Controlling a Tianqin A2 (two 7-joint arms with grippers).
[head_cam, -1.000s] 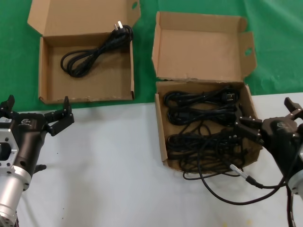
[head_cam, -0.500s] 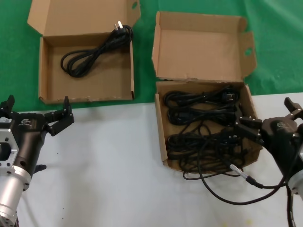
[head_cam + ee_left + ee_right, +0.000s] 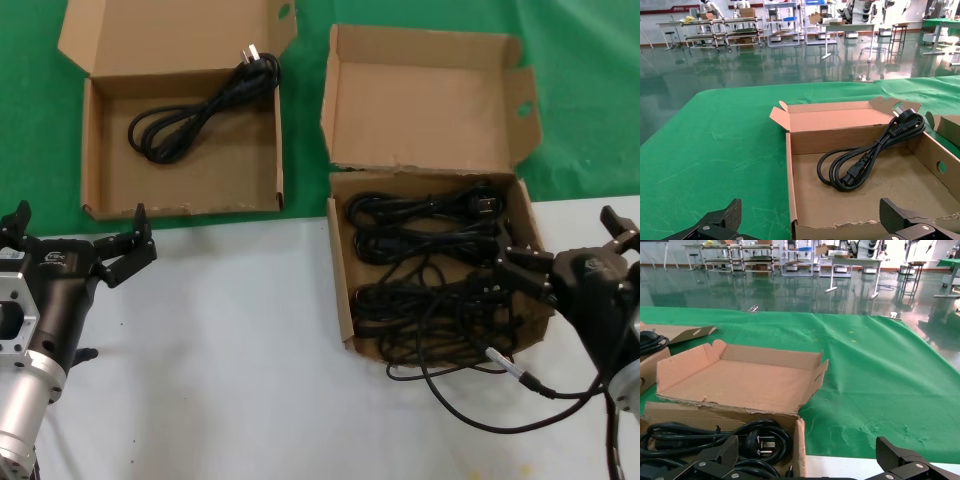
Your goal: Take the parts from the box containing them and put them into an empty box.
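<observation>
Nothing has moved since the earlier frames: both arms and every cord sit where they were.

Right gripper hovers at the right wall of the full box, fingers spread wide, holding nothing. In the right wrist view its two fingertips stand far apart on either side of that box's right wall. Left gripper waits over the white table, just short of the shallow box, also wide open and empty.

Cords: several looped bundles crowd the full box, lying mostly crosswise, left to right, plugs toward the right wall. One plug with prongs shows just beyond the right fingers. A thin cable with a silver connector trails over the near rim onto the table; not a part.

One cord already lies in the shallow box, running diagonally, plug at the far right corner.

Key relation: the bundles lie to the left of the right gripper and slightly beyond it, their long axis running toward the fingers. Right arm is far nearer; the left is well apart from them. Likely next move: right gripper reaches in leftward and closes on a bundle near its plug end. Tangling with neighbours looks possible.
</observation>
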